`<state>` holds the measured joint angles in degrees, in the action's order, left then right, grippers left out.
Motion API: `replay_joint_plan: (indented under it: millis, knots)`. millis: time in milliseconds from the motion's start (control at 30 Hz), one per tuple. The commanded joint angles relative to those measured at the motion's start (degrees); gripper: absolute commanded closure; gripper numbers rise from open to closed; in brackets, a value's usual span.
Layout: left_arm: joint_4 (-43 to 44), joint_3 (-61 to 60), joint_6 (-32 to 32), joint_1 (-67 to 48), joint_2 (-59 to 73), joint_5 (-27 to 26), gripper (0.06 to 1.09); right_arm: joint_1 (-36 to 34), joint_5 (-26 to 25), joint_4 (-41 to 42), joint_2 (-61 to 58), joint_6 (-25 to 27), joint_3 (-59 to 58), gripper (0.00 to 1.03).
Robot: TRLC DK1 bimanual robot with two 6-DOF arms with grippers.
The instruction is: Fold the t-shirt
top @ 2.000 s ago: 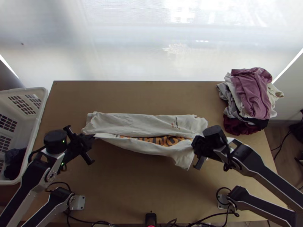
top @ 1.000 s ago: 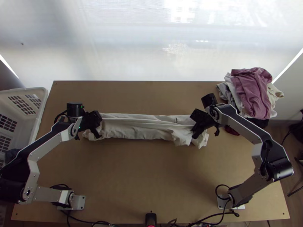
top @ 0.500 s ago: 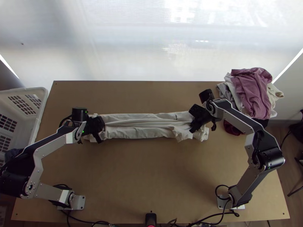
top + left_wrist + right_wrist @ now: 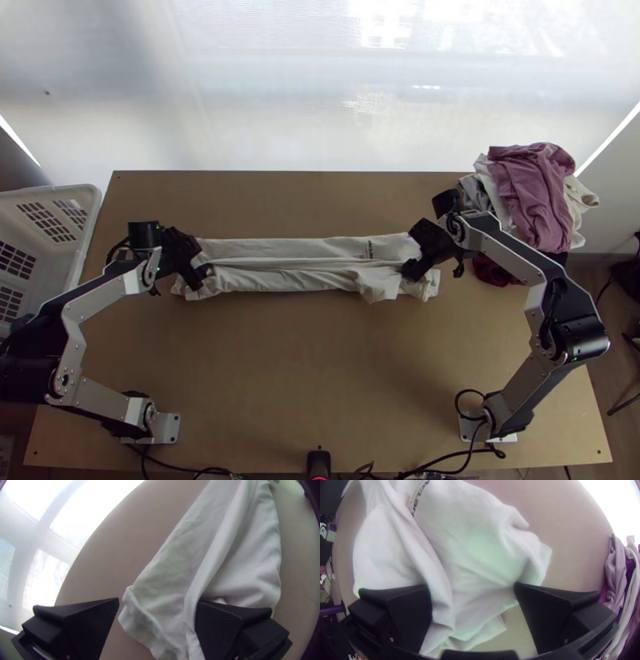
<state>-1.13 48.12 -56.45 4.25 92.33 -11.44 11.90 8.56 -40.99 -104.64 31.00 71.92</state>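
The white t-shirt (image 4: 296,264) lies as a long narrow folded strip across the table's middle, a ridge of cloth running along it. At its left end is my left gripper (image 4: 200,270); at its right end, my right gripper (image 4: 416,250). In the left wrist view my left gripper (image 4: 156,603) stands open, the shirt's end (image 4: 166,590) between and under its fingers. The right wrist view has my right gripper (image 4: 472,586) open too, over bunched cloth (image 4: 470,560) with small dark print nearby.
A pile of clothes (image 4: 532,192), pink on top, sits at the table's back right corner. A white basket (image 4: 92,216) stands at the left edge. Bare wood (image 4: 312,360) lies in front of the shirt. A small black device (image 4: 318,464) is at the near edge.
The shirt's near layer has been brought over toward the back, covering the orange print. Both grippers moved away from the near side and let go of the cloth; lately they have drawn slightly apart.
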Motion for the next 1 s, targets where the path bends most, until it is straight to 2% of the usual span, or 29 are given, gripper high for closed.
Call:
replay_joint_plan:
  millis: [0,233,400,500,700,800,933,967]
  knots:
    - [-0.02,6.02,-1.39,7.7,1.18,-0.69,0.1,-1.71,-0.21,-0.49,3.21,1.25,-0.47,0.05]
    - [-8.72,7.87,1.6,4.36,-6.55,-2.53,0.1,-0.74,-0.21,-1.37,5.76,0.55,-0.73,0.05]
    - [-11.35,7.6,2.92,2.78,-12.88,-2.62,0.1,0.23,-0.21,-1.99,11.12,-2.44,0.5,0.05]
    - [-9.33,8.04,0.55,7.17,-12.88,-2.71,0.1,0.05,-0.38,-3.39,13.76,-2.88,0.94,0.05]
    - [-9.42,15.34,0.55,17.72,-8.05,-5.7,0.1,-3.02,-1.61,-4.36,17.01,-2.88,0.24,0.05]
    - [-10.65,17.27,3.62,18.6,-7.7,-5.78,0.1,-6.28,-2.05,-3.22,15.61,-2.35,0.5,0.05]
    - [-13.99,14.9,10.13,15.61,-12.62,-6.49,0.1,-6.1,-4.51,-1.63,15.78,-3.58,2.35,0.06]
    - [-14.08,13.84,11.36,14.65,-13.94,-6.49,0.1,-5.75,-5.57,-1.11,16.13,-3.85,2.52,0.09]
